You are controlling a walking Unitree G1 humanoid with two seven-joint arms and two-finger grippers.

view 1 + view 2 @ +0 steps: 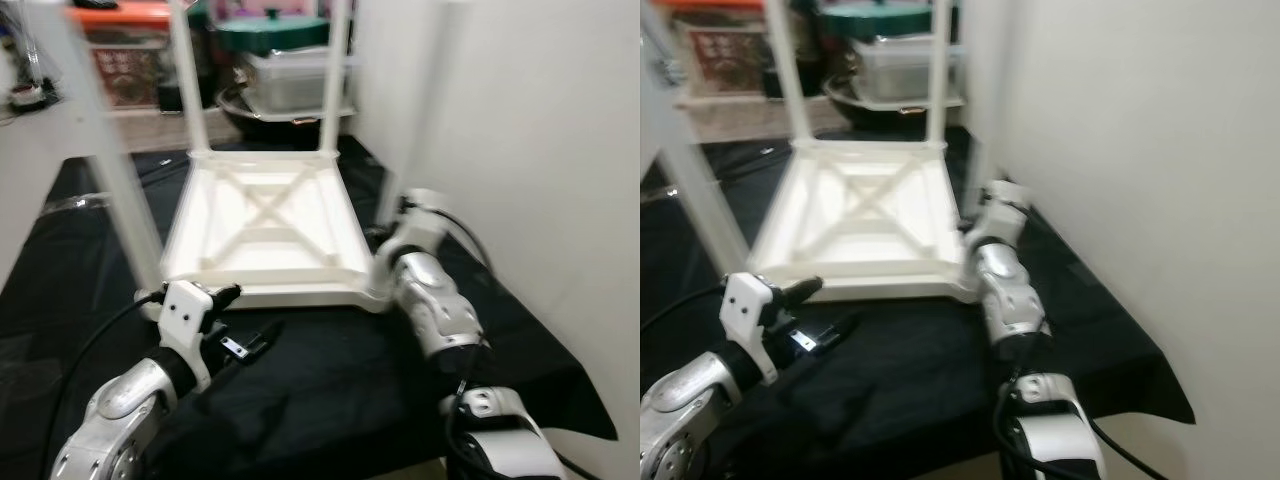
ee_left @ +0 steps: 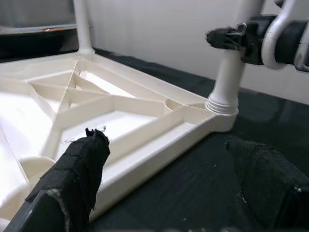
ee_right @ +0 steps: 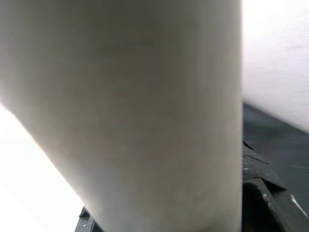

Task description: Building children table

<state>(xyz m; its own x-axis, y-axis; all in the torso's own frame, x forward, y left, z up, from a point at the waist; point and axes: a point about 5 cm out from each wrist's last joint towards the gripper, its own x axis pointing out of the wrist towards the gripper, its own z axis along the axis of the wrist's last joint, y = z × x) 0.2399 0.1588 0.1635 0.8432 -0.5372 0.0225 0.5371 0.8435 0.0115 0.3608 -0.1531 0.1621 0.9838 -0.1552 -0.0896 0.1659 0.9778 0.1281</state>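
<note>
A black cloth covers the worktop beside a white wall. Behind it, a clear lidded container rests on a dark round pan, under a green lid.

Our left arm comes in from the lower left, bent at the elbow, with the wrist turned inward. The left hand is low, and its two black fingers stand wide apart with an empty gap between them. Our right arm reaches forward along the right side, with the silver forearm pointing away from us. The right hand is at the far end of this arm, and its fingers are closed around a white table leg, which stands upright.
</note>
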